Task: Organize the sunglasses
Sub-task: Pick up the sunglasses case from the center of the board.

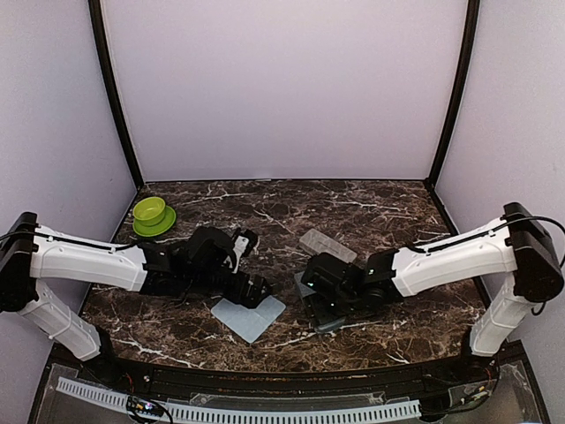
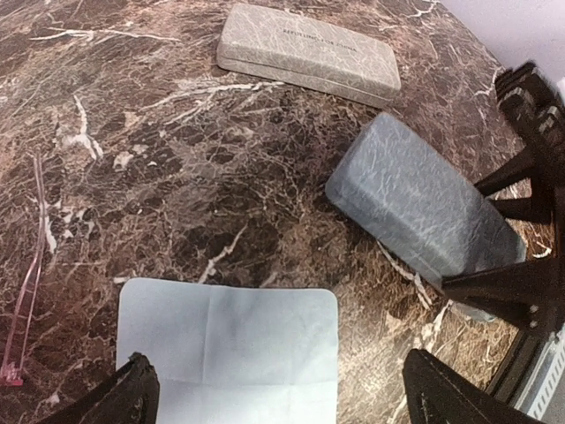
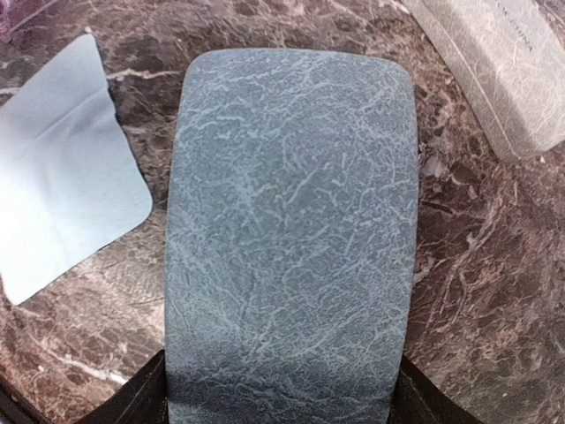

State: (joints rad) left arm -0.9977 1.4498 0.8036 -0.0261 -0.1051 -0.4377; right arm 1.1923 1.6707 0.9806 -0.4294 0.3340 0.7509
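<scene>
On the dark marbled table [image 1: 388, 212], seen from above, a green bowl [image 1: 149, 208] is set on a green plate [image 1: 166, 223] at about 10 o'clock, at the far left. To its right the left end effector [image 1: 254, 290] is held low over the table. Its jaws are spread fully wide and nothing is held between them. In the left wrist view its two fingertips [image 2: 132, 393] are seen at the lower edge, and a pale blue cloth [image 2: 228, 340] lies flat between and in front of them. A thin pink translucent strip [image 2: 31, 265] lies at 9 o'clock of the cloth; what it belongs to cannot be told. At 2 o'clock of the cloth a dark grey case [image 2: 415, 208] is held closed, being lifted off the table. The right end effector [image 3: 282, 402] is placed astride one end of this case, with one of its fingers [image 3: 146, 397] on each long side, close against it. The jaws are partly open, and they grip the case. In the same left wrist view a light grey case [image 2: 309, 53], also closed, lies apart at 11 o'clock of the dark one. The sunglasses cannot be made out in any view, so their place cannot be told.
</scene>
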